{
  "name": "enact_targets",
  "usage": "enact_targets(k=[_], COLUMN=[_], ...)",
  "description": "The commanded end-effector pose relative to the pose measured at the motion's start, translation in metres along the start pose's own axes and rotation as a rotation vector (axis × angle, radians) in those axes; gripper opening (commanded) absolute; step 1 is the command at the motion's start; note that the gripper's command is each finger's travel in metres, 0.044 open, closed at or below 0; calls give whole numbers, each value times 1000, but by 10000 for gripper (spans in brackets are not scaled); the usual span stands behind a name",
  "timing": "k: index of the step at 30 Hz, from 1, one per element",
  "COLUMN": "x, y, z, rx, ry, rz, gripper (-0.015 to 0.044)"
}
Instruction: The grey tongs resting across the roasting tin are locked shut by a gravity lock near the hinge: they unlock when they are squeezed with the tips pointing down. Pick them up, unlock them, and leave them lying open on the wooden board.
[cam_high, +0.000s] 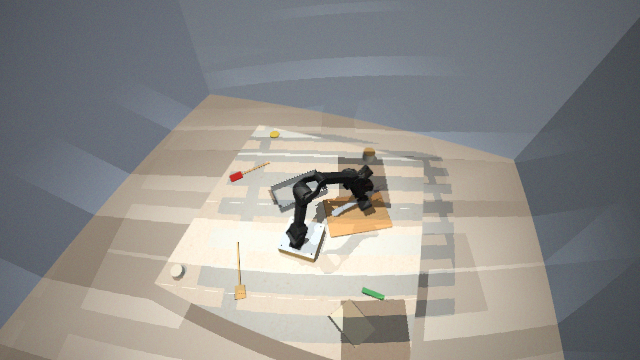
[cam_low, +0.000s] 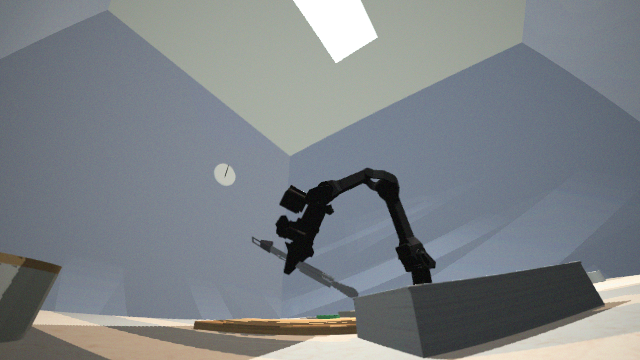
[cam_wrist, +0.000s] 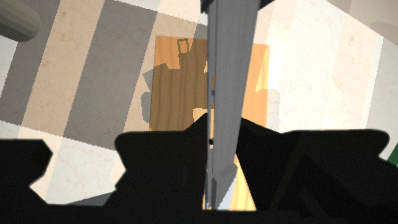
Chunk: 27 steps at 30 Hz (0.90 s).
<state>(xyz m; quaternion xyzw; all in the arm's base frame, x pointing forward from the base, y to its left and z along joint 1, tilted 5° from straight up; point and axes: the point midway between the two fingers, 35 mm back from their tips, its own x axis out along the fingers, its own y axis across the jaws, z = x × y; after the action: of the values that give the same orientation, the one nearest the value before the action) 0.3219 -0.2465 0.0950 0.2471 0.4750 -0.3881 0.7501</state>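
- Your gripper (cam_low: 292, 260) is clamped on the grey tongs (cam_low: 305, 267), held in the air with tips slanting down toward 4 o'clock above the wooden board (cam_high: 357, 217).
- You're in the carry-to-board step; whether they're unlocked, you cannot tell.
- Next: lower gently onto the board, then release.

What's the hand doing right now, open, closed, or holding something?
Hand: closed on the grey tongs, gripped partway along their length and held in the air, tilted tips-down above the wooden board.
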Motion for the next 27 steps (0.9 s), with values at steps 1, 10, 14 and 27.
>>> enact_targets(k=[1, 10, 14, 27], x=[0, 8, 10, 13], y=[1, -2, -3, -6], z=[4, -3, -6, -14], rx=[14, 36, 51, 95], ry=[49, 209, 280, 448], rz=[15, 30, 37, 57], gripper=[-150, -150, -150, -150])
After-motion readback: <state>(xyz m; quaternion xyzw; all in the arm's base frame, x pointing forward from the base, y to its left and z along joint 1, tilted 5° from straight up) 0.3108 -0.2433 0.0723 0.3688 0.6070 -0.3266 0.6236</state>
